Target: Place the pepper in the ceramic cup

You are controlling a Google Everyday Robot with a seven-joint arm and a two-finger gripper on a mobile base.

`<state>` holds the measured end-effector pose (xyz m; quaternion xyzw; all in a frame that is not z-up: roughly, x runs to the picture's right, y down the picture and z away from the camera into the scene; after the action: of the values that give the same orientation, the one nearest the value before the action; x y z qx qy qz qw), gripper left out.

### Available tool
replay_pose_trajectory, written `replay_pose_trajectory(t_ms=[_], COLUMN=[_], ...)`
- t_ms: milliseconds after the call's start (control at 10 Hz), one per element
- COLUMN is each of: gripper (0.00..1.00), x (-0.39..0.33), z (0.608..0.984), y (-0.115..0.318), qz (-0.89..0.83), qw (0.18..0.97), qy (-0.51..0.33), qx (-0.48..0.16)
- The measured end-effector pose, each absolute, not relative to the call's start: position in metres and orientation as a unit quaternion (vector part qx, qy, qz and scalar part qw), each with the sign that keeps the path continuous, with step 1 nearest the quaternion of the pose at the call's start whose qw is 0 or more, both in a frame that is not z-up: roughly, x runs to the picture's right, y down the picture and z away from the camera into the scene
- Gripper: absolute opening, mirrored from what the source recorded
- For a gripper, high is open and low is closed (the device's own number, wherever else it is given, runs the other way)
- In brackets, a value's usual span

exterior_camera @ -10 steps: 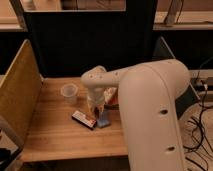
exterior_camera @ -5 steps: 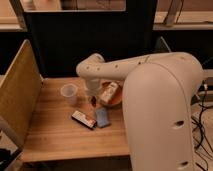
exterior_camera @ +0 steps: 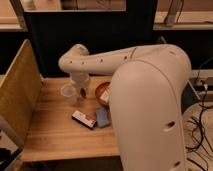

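The ceramic cup (exterior_camera: 68, 93) is small, pale and handleless, and stands upright on the wooden table (exterior_camera: 50, 132) at the back left. My gripper (exterior_camera: 80, 88) hangs from the white arm (exterior_camera: 100, 60) just right of the cup, close to its rim. A small dark reddish bit (exterior_camera: 83, 93) shows at the gripper's lower end. I cannot tell whether it is the pepper.
A wide reddish-brown bowl (exterior_camera: 103, 92) sits right of the gripper, partly behind the arm. A dark snack packet (exterior_camera: 84, 119) and a blue packet (exterior_camera: 102, 118) lie in front. A yellowish board (exterior_camera: 17, 90) walls the table's left side. Cables hang at the right.
The arm has swung left and back. The gripper moved from above the packets and bowl to right beside the cup. The cup, bowl and packets have stayed put.
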<state>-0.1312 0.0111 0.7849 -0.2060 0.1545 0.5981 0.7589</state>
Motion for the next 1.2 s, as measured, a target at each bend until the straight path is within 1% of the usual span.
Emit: replay_pose_trajectory(t_ms=[200, 700, 1000, 1200], gripper=[0.16, 0.16, 0.23, 0.16], x=[-0.158, -0.211, -0.220, -0.219], z=[0.794, 0.832, 0.841, 0.841], y=[0.003, -0.011, -0.012, -0.012], qz=[0.581, 0.555, 0.551, 0.552], qw=[0.773, 0.783, 0.784, 0.784], qy=[0.144, 0.129, 0.131, 0.130], qx=[-0.213, -0.249, -0.255, -0.255])
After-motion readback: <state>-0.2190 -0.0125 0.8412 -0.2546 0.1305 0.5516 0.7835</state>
